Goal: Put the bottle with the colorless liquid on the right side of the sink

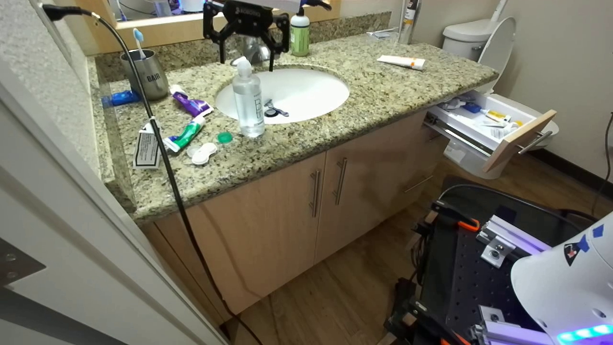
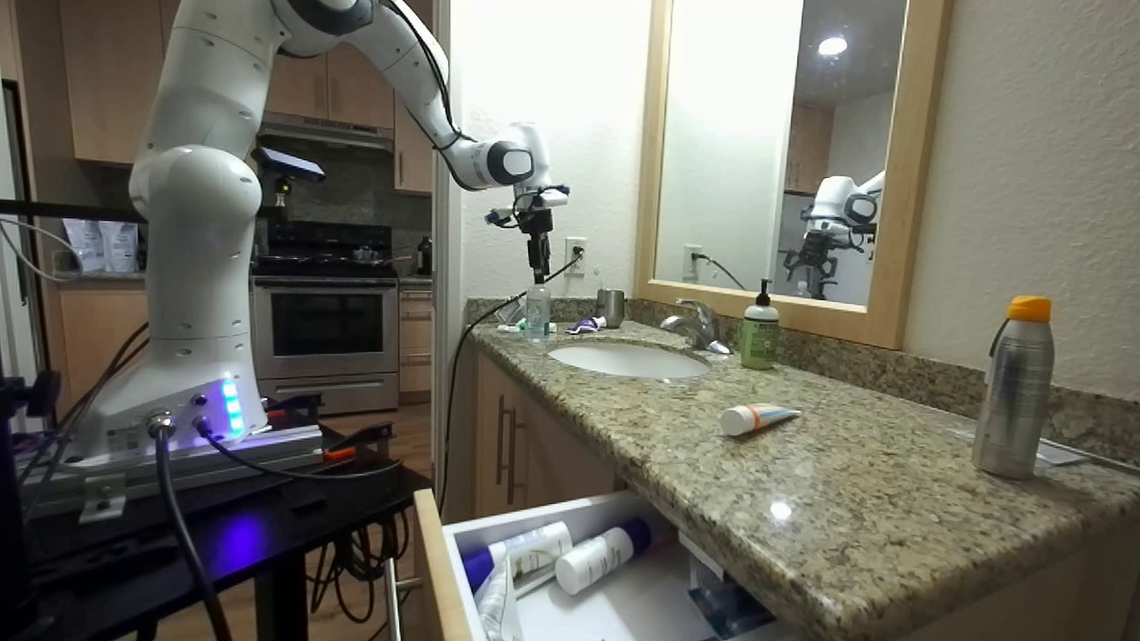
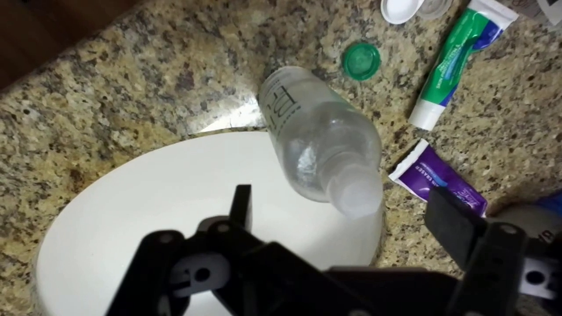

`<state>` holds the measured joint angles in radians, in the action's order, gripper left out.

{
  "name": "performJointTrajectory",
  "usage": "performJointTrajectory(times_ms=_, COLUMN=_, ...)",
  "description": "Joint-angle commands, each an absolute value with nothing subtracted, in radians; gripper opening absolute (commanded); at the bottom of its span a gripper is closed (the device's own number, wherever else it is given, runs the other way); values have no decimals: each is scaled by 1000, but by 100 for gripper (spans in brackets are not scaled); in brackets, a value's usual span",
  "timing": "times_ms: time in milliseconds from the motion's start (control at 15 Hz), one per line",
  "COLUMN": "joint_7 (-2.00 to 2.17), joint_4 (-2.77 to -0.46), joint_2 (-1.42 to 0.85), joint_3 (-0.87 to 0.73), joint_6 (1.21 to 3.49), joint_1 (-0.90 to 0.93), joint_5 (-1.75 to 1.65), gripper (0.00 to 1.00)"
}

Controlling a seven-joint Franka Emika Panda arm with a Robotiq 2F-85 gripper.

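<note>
Bottle, transparent, containing colorless liquid. Body: cylindrical, with rounded shoulders narrowing to a short neck. Closure: whitish, translucent cap with a short sideways projection visible in an exterior view. Marking: dark lettering set lengthwise on the body; the small lines are too fine to read. Attitude: upright in both exterior views; fill level cannot be determined. Location: on the table, just outside the rim of the sink, at the sink end nearer the purple tube and metal cup. A green disc and a green tube lie on the table at that same end of the sink. Tool: raised above the table at the same end of the sink, near the cap. Its fingers stand wide apart; in the wrist view, a gap shows between the cap and each finger.
</note>
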<state>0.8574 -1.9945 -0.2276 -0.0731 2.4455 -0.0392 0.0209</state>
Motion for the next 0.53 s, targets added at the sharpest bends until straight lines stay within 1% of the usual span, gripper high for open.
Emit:
performJointTrajectory(times_ms=0, joint_7=932, joint_4=-1959, joint_2=-281, joint_3=-112, joint_6=2384, joint_1=-20, joint_5=-20, gripper=100)
performJointTrajectory(times_ms=133, joint_7=915, joint_4=-1991, joint_2=-252, joint_3=-107, joint_6=2419, joint_1=-20, joint_5=-11, gripper=100)
performJointTrajectory(times_ms=467, joint_7=915, joint_4=-1982, joint_2=-268, joint_3=-106, joint_6=2396, joint_1=-23, joint_5=1, gripper=100)
